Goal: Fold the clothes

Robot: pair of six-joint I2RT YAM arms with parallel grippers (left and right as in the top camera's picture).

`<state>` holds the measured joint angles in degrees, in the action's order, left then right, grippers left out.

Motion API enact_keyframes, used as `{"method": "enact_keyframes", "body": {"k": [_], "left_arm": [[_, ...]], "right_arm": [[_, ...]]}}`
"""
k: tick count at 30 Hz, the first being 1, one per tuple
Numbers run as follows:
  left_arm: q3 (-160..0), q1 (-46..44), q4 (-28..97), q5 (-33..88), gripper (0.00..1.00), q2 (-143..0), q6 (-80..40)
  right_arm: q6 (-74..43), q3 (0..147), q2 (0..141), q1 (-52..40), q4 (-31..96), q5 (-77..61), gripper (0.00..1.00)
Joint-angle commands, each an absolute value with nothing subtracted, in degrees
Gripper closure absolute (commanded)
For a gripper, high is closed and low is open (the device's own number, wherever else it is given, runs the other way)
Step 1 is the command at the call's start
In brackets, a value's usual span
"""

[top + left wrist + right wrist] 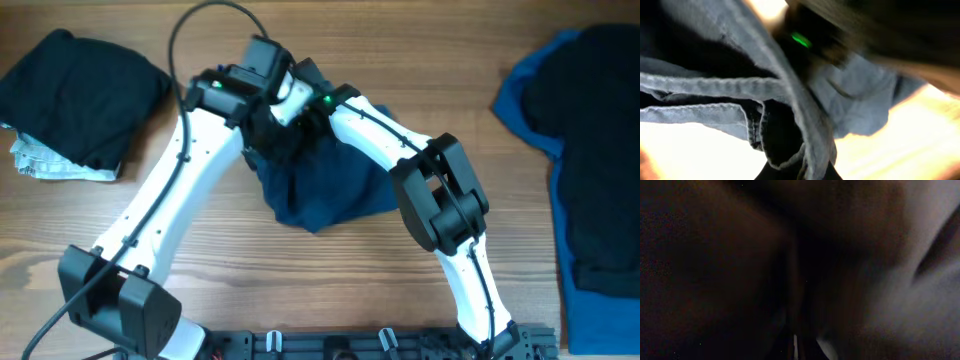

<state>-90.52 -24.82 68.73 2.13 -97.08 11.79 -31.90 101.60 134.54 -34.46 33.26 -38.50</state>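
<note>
**Both pincers buried in a navy garment at mid-table**

At the far left of the wooden table (pixel 300 290) lies a folded black garment (pixel 85 95). It rests on a light cloth (pixel 45 160) that peeks out at its lower edge. The cloth is pale blue.

The left arm (pixel 170 210) rises from the near left corner and reaches inward. Its left gripper (pixel 262 125) sits at the top edge of the navy garment (pixel 325 185), which is bunched in a loose heap at the middle of the table. The left wrist camera looks straight into this fabric, where stitched hems (pixel 740 87) cross the view in folds close to the lens. A green light (pixel 800 39) glows on a dark blurred body behind them. I cannot tell whether this pincer's fingers are apart or closed, for cloth hides them.

The right gripper (pixel 300 120) meets the same upper edge of the heap, just beside the left one. The right arm (pixel 440 200) bends back from it to the near right. Its wrist view is almost wholly dark and blurred, but that pincer is shut.

At the far right a blue garment (pixel 520 90) lies spread flat, and a black garment (pixel 600 150) lies on it, well apart from both pincers.
</note>
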Motion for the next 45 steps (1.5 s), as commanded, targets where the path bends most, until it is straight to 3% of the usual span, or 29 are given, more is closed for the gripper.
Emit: {"method": "enact_keyframes", "body": {"k": [1, 8, 14, 18, 21, 25, 33, 38, 45], "left_arm": [[-91.6, -29.8, 72.7, 6.5, 0.96, -96.1, 9.8], [-91.2, -34.7, 74.5, 6.6, 0.96, -96.1, 9.8], [-91.2, -34.6, 75.3, 6.5, 0.96, -96.1, 9.9], [-91.2, -34.6, 75.3, 6.6, 0.96, -96.1, 9.9], [-91.2, -34.6, 75.2, 6.5, 0.96, -96.1, 9.9], [-91.2, -34.7, 72.8, 6.6, 0.96, -96.3, 10.1], [-91.2, -34.7, 69.9, 6.6, 0.96, -96.4, 10.3], [-91.2, -35.7, 68.2, 9.6, 0.96, -96.4, 13.3], [-91.2, -39.7, 61.4, 9.6, 0.96, -100.3, 13.3]], "right_arm": [[-33.1, 101.6, 133.7, -34.5, 31.1, -39.9, 0.96], [-32.2, 101.7, 133.6, -33.7, 27.0, -39.5, 0.96], [-27.9, 104.0, 130.5, -24.5, 27.7, -44.0, 0.96], [-20.5, 103.9, 125.5, -17.5, 40.5, -40.3, 0.96], [-12.9, 103.7, 125.0, -14.7, 54.2, -29.8, 0.96], [-11.1, 99.7, 125.2, -14.2, 62.0, -14.4, 0.96], [-13.6, 89.6, 125.2, -13.6, 59.5, -11.8, 0.95], [-14.0, 81.3, 125.2, -13.6, 52.8, -19.1, 0.96], [-13.9, 80.6, 125.2, -13.6, 52.9, -19.4, 0.96]]}}
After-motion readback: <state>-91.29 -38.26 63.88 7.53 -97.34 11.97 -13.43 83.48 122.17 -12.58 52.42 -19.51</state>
